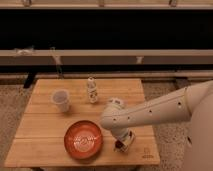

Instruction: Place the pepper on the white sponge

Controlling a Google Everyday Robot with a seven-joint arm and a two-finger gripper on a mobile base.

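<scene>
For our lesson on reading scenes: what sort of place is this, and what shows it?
Probably an indoor lab or office test area: a small wooden table set with cup, bottle and bowl, a speckled floor, and a robot arm whose gripper is low beside the bowl.

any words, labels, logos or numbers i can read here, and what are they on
No text here can be read.
On the bottle: dark marks on its label, too blurred to read.
On the table: a small dark stamp near its front right corner, too small to read.
In the bowl: a pale pattern, no legible letters.
On the end effector, low over the table's front edge right of the bowl: no lettering shows.
</scene>
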